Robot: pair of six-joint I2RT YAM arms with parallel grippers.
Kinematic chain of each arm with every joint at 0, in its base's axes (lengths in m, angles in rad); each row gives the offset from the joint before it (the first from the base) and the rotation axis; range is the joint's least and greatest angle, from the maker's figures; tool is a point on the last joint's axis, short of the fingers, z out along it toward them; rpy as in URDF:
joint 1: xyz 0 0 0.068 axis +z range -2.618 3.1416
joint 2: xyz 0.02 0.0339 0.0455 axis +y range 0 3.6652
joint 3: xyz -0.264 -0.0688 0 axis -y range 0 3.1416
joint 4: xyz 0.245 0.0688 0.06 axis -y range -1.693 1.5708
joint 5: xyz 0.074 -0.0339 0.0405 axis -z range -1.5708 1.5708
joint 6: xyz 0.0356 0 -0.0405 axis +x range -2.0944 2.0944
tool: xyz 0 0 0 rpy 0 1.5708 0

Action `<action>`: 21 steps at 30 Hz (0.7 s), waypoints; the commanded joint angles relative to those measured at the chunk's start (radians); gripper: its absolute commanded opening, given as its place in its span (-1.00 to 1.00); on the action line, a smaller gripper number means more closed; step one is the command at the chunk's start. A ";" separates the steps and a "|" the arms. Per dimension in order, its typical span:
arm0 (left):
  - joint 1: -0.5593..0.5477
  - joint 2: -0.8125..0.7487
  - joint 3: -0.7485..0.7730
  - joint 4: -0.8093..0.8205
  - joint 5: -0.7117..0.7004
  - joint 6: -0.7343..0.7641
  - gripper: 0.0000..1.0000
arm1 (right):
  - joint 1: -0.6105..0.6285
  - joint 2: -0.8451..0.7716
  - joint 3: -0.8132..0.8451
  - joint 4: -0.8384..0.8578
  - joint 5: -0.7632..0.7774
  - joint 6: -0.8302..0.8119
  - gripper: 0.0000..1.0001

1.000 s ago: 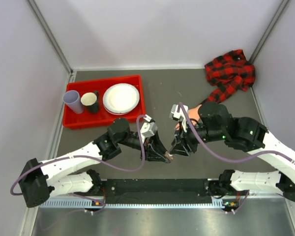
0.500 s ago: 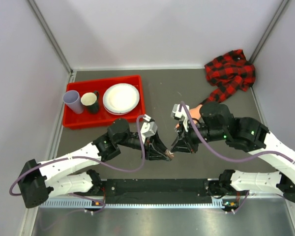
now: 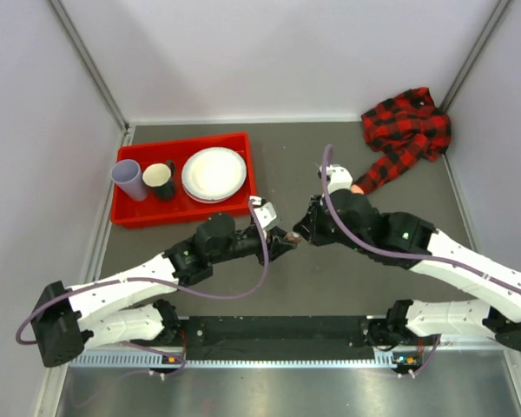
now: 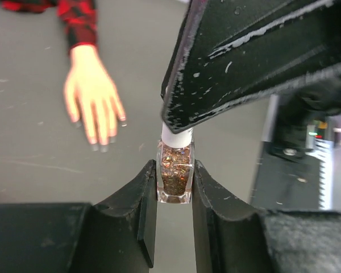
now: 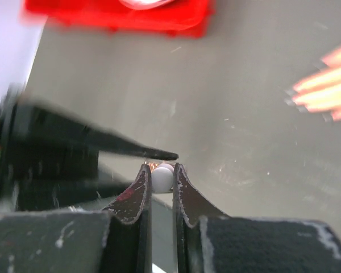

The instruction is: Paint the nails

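Observation:
A small clear polish bottle [image 4: 174,173] of brown glitter hangs above the table, my left gripper [image 4: 174,170] shut on its glass sides. Its white cap [image 5: 162,177] sits between the fingers of my right gripper [image 5: 161,170], which is shut on it. In the top view the two grippers meet tip to tip, left gripper [image 3: 286,236] and right gripper [image 3: 302,234]. The peach mannequin hand [image 4: 94,96] lies flat, palm down, beyond the bottle, with its nails [image 4: 102,147] at the fingertips. From above, my right arm covers most of the hand [image 3: 358,188].
The plaid sleeve [image 3: 391,165] runs to a bunched shirt [image 3: 408,122] in the far right corner. A red tray [image 3: 182,143] at the far left holds two cups [image 3: 128,178] and a white plate [image 3: 214,173].
My right gripper has closed on the bottle's cap. Both grippers, with the bottle between them, have moved away from the near edge toward the table's middle.

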State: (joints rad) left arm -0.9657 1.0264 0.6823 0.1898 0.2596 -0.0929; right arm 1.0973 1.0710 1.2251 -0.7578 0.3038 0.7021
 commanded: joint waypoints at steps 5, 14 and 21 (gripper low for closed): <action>0.024 0.058 -0.049 0.458 -0.222 -0.024 -1.00 | 0.130 0.150 0.045 -0.138 0.208 0.484 -1.00; 0.024 -0.066 -0.102 0.307 -0.099 -0.025 -1.00 | 0.125 0.078 0.076 -0.071 0.130 0.160 -0.10; 0.024 -0.127 -0.063 0.099 0.125 -0.051 -1.00 | 0.069 -0.034 0.131 -0.109 -0.041 -0.174 0.59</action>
State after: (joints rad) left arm -0.9432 0.9379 0.5625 0.3298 0.2436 -0.1116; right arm 1.1942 1.1191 1.2915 -0.8497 0.4133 0.7609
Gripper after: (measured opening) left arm 0.300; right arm 0.741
